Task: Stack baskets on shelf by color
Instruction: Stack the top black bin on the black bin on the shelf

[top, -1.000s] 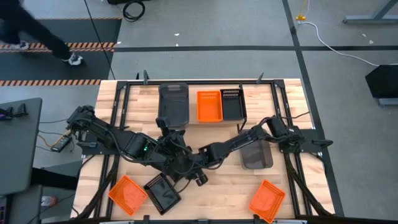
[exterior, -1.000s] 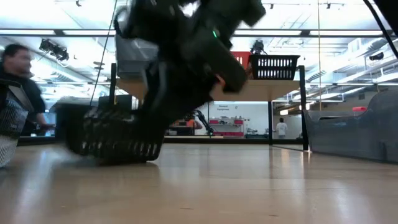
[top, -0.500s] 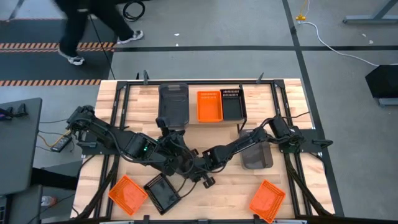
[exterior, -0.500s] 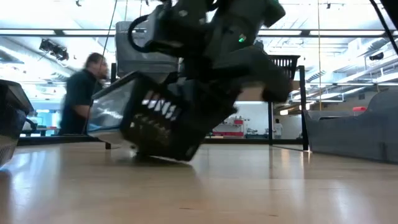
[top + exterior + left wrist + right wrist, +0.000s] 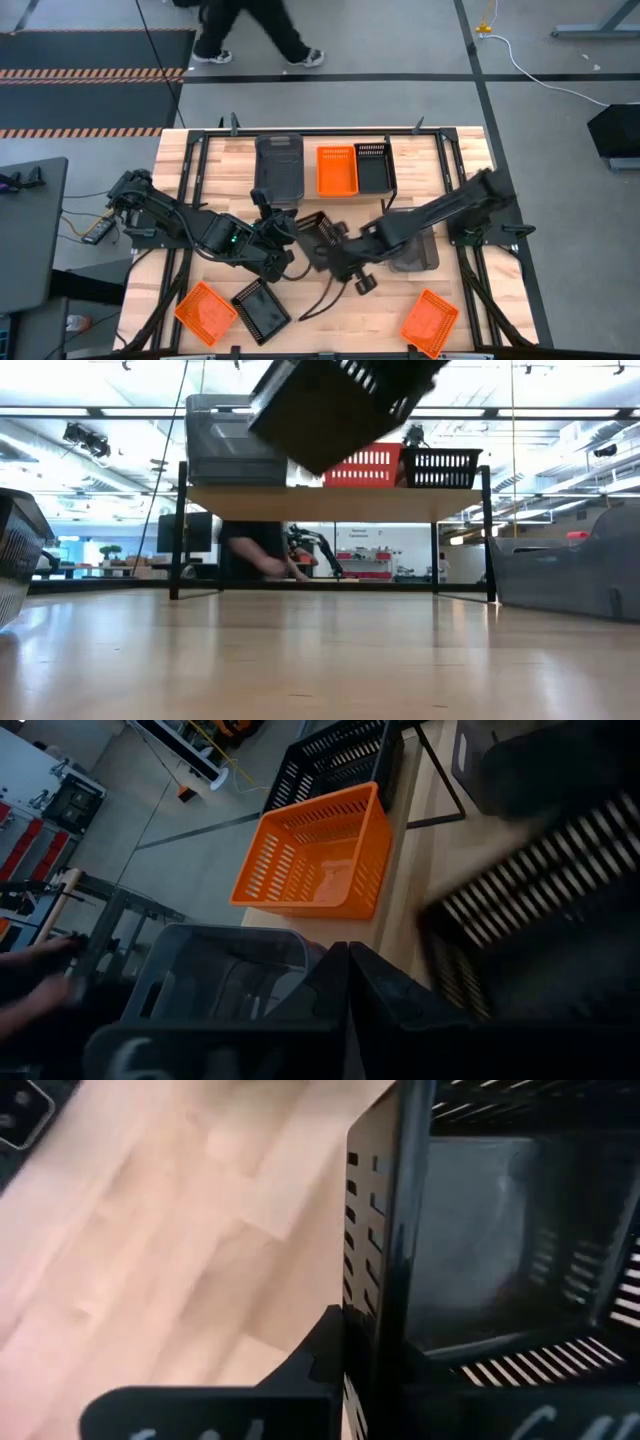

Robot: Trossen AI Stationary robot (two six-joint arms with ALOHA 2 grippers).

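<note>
three orange baskets [image 5: 336, 170], three black [image 5: 372, 167], two grey [image 5: 279, 165] (visible)

Robotics lab or open workshop hall. Grey concrete floor [image 5: 400, 60] marked with dark tape lines, hazard-striped mat [image 5: 90, 73] at one side, a loose cable [image 5: 530, 62] trailing across it. Person [image 5: 255, 30] walking past the wooden table [image 5: 300, 315]. Across the room: long ceiling strip lights [image 5: 90, 435], red storage racks [image 5: 370, 560], another robot arm [image 5: 315, 550], a distant standing figure [image 5: 452, 567].
</note>
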